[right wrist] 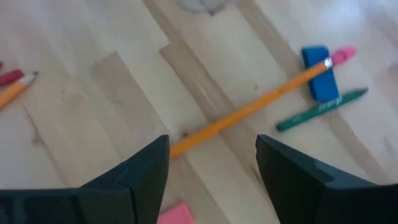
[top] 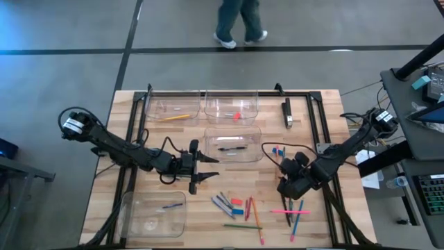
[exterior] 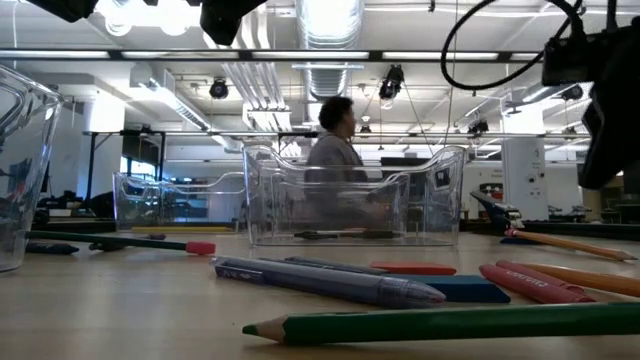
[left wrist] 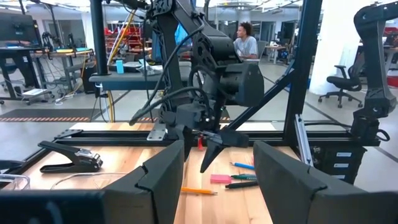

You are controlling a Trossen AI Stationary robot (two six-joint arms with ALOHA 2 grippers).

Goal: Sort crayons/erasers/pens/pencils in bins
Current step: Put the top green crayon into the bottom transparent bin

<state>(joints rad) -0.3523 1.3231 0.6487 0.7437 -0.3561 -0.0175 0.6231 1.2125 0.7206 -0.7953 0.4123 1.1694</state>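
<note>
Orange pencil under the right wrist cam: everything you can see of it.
The orange pencil is a long thin stick with a metal ferrule and pink eraser tip, lying flat and diagonal on the wooden table. Its eraser end crosses over a blue eraser, beside a green pen. Its other end runs between the right gripper fingers, which stand open, not gripping it.

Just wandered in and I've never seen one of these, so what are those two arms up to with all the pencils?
Two robot arms are sorting stationery into clear bins. A few pieces already lie in the bins, but most remain loose on the table. The right gripper hovers open and empty over an orange pencil with a pink eraser tip, which lies across a blue eraser beside a green crayon. The left gripper waits open mid-table, holding nothing.
</note>
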